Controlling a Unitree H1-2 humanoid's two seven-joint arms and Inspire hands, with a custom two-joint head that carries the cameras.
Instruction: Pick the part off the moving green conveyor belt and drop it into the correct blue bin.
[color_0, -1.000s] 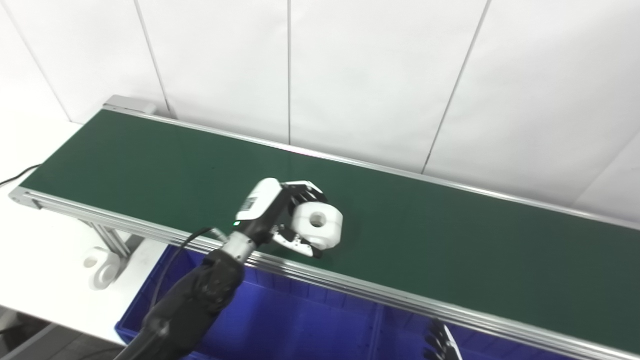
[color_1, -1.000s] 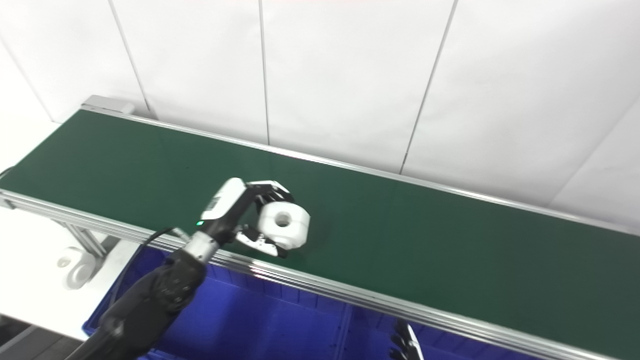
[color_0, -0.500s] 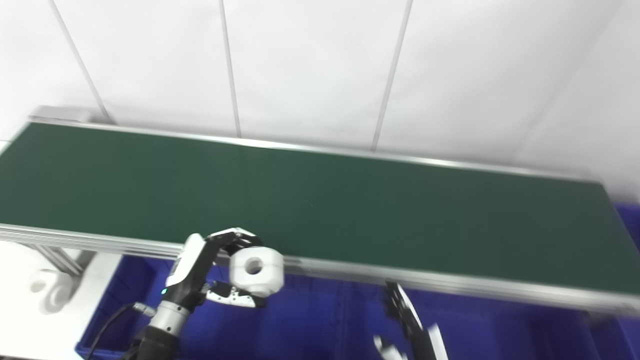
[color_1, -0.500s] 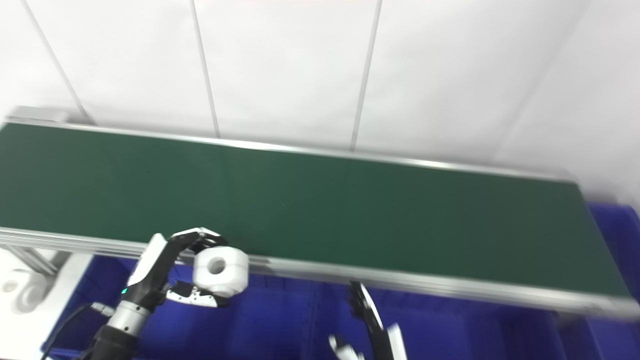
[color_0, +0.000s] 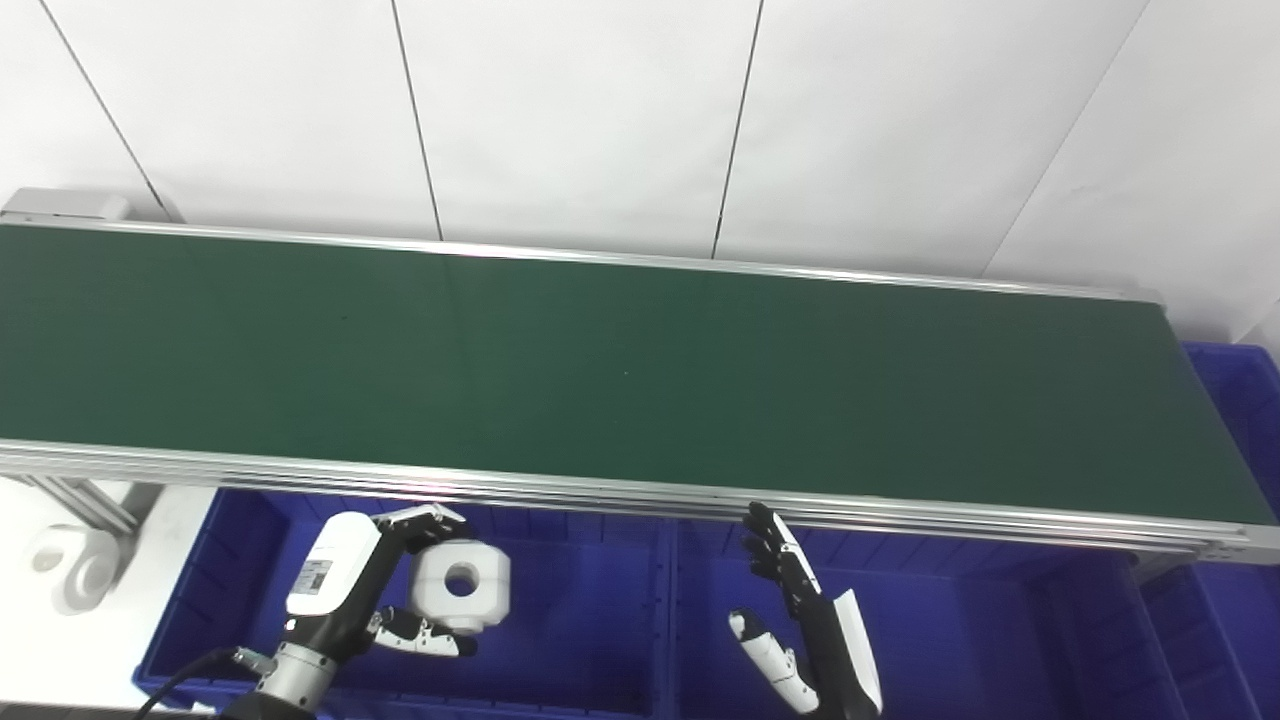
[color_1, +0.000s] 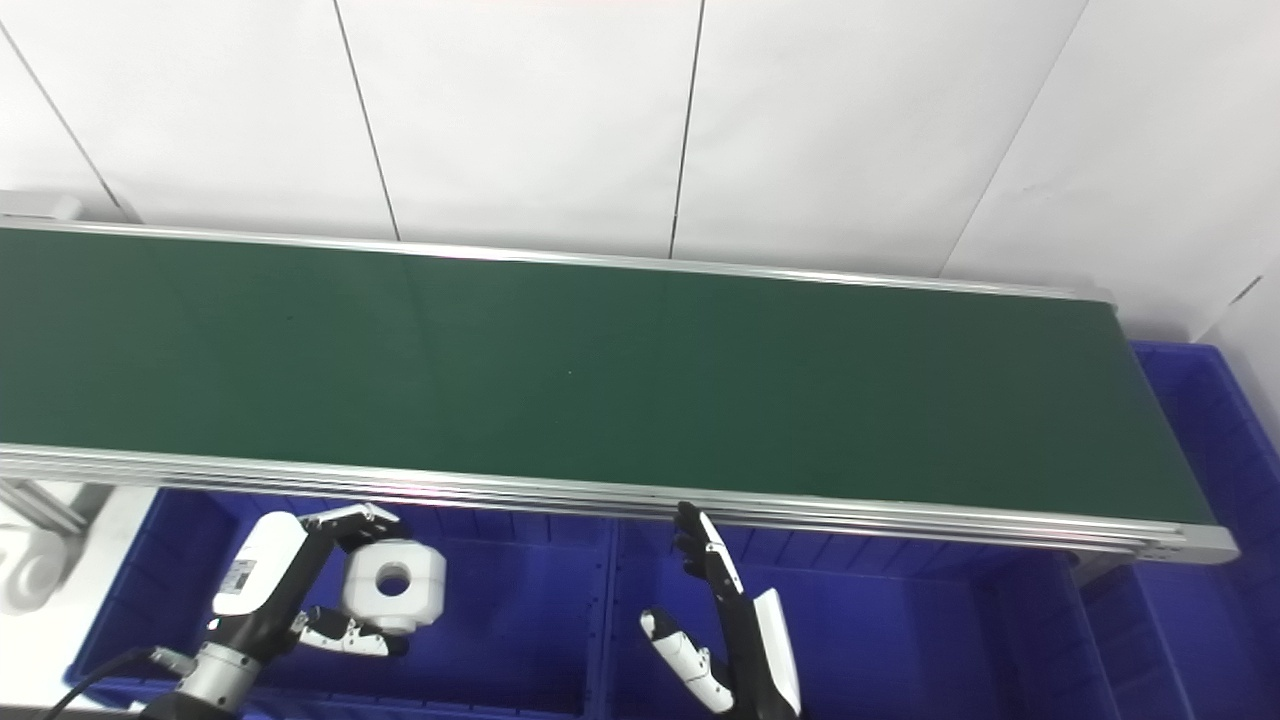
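Taking the belt (color_0: 640, 370) as my landmark and reading from its left end: off that end, on the white bench (color_0: 150, 560), I see one spare white part (color_0: 62, 566) lying loose.

Below the belt's near rail, toward its left, my left hand (color_0: 375, 595) pinches the part (color_0: 462, 585) between fingers on top and thumb beneath. The part is a white block with a round hole facing me; it sits on the hand's right side, clear of the belt and hanging above the left bin (color_0: 560, 620). I cannot make out a long axis; it looks about as wide as tall. By my judgement only the release remains, provided this is the correct bin, and that turns on the part being inside the bin's walls, which it appears to be.

Below the belt's middle, my right hand (color_0: 805, 630) is spread and empty, over the middle bin (color_0: 960, 620). It is well apart from the part; the left hand is the nearer.

At the belt's right end a third bin (color_0: 1235, 400) shows.

Count: two parts, three bins, one belt with nothing on it.
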